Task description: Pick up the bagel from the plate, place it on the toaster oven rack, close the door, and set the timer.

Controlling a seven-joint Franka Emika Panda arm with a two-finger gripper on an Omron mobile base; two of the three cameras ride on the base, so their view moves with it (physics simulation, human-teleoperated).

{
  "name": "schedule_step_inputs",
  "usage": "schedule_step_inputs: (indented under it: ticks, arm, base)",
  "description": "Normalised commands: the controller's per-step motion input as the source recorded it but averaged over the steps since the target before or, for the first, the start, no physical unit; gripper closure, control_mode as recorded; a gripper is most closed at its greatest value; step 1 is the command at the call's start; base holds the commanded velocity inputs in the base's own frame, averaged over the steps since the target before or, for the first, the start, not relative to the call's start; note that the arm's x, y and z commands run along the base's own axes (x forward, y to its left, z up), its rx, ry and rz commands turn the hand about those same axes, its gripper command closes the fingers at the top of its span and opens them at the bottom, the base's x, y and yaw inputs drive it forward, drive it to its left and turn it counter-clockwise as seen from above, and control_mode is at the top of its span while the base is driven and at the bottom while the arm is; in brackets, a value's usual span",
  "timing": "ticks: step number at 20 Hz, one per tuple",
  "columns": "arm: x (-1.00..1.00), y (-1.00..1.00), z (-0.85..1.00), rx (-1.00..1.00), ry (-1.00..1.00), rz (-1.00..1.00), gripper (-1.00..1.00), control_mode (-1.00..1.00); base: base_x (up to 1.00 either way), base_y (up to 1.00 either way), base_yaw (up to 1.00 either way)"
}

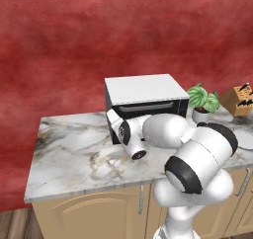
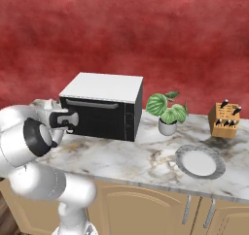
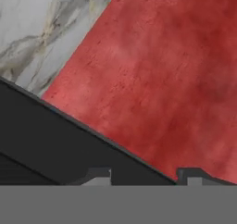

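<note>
Reaching in front of the toaster oven [image 2: 104,86], my fingers [image 2: 69,122] sit at the upper left of its black front, well above the tabletop [image 2: 146,161].

- Oven: boxy, black, flat white top [image 1: 143,87]. It stands at the back of the marble tabletop [image 1: 74,154] against the red wall.
- Door [image 2: 99,117]: upright and flush with the oven front. Its grey bar handle [image 2: 92,104] runs along the top edge.
- From the left base view my own white arm crosses the lower part of the oven front.
- Hand view: my fingers [image 3: 144,177] show as two small dark tips, standing some way apart. A slanted black surface of the oven [image 3: 55,144] lies across the gap between them. I cannot tell whether they pinch that black edge or merely hang before it.
- Beyond the black edge, hand view: red wall [image 3: 162,79] and a corner of marble tabletop [image 3: 37,28].
- Plate [image 2: 181,154]: round, pale with a grey rim, flat on the tabletop well to the right of the oven, near the front edge. Its rim also peeks in at the right border of the left base view [image 1: 245,141].
- Potted plant [image 2: 168,112], green leaves in a white pot, stands between oven and plate, just beside the oven's right side [image 1: 202,99].
- Knife block [image 2: 224,120]: wooden, at the back right, behind the plate [image 1: 239,99].
</note>
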Motion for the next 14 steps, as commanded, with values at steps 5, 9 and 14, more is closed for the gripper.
schedule_step_inputs:
  ticks: [5,9,14]
  arm:
    - [-0.61,0.0,0.62,-0.13,-0.03,0.2,-1.0,-1.0]
    - [-0.89,0.02,0.97,-0.1,-0.08,0.15,-1.0,-1.0]
    - [-0.66,0.0,1.0,-0.06,-0.08,0.09,-1.0,-1.0]
  base:
    - [0.0,0.0,0.0]
    - [0.0,0.0,0.0]
    - [0.0,0.0,0.0]
